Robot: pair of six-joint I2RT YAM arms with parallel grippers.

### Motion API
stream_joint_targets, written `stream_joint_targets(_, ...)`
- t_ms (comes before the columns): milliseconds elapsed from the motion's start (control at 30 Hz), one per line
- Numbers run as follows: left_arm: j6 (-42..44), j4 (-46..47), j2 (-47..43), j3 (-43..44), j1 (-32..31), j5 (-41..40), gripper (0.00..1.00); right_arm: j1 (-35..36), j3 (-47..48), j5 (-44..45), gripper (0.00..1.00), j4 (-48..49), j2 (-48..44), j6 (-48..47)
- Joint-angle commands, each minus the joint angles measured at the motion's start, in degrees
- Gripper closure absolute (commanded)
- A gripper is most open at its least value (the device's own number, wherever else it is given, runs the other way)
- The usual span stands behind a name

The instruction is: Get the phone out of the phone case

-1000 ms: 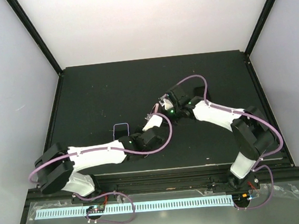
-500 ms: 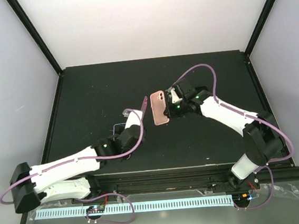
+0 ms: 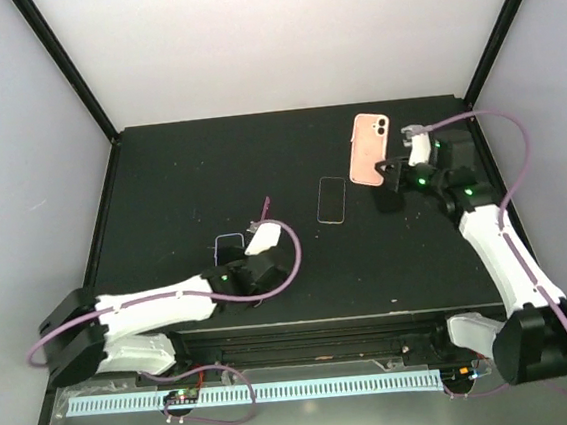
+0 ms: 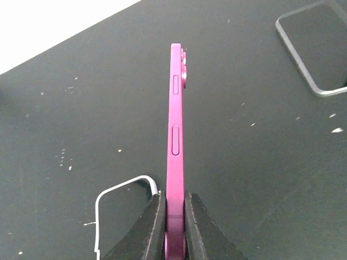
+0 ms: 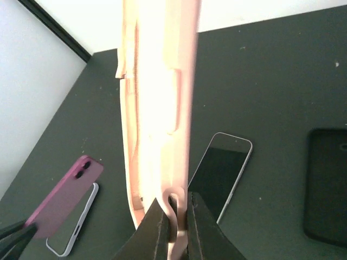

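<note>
Your left gripper (image 4: 174, 203) clamps the phone (image 4: 175, 124); your right gripper (image 5: 173, 208) pinches the case (image 5: 157, 81) by its near right corner — fully apart. Lower both flat, gently.

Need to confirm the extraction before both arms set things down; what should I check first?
1. Phone out of phone case: ok, held apart by separate arms.
2. Left gripper, fingers clamped on the phone's edge: ok.
3. Right gripper, fingers pinching the case's wall: ok.
4. Table below the phone free: cannot tell; white-rimmed slab lies close beside the left fingers.
5. Table below the case free: cannot tell; silver-rimmed phone and black slab lie nearby.
</note>
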Motion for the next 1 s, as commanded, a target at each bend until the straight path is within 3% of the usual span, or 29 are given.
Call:
stream_joint_targets(0,4.57,1.12,10.93,7.74,0.55,-10.71,0.98,-7.73,-6.44,-17.10,0.99,3.13,-6.19,-7.21)
stream_joint_targets(100,9.07,1.93,17.47,10.73,0.68,-12.74,0.98,-10.28,-7.95,-20.31,0.99,0.87,-7.64,-11.85)
stream_joint_targets(200,14.74,6.81,22.69,12.44,1.05,-12.76,0.98,-14.20,-10.84,-25.58,0.99,5.43,-8.17,-11.53)
stream_joint_targets(367,21.43,10.86,30.89,16.93,2.69,-9.64,0.98,-16.00,-10.57,-24.34,0.99,4.46,-7.72,-15.51)
stream_joint_targets(767,23.16,4.61,49.24,33.86,3.58,-7.04,0.98,-16.09,-12.83,-22.77,0.99,6.54,-11.18,-16.57)
stream_joint_targets(867,23.00,4.35,51.14,35.44,3.54,-6.39,0.88,-16.08,-13.32,-22.10,0.99,7.45,-11.63,-16.01)
stream_joint_targets(967,22.85,4.28,52.85,36.38,3.58,-5.55,0.85,-16.05,-13.02,-20.47,0.99,7.00,-11.60,-16.09)
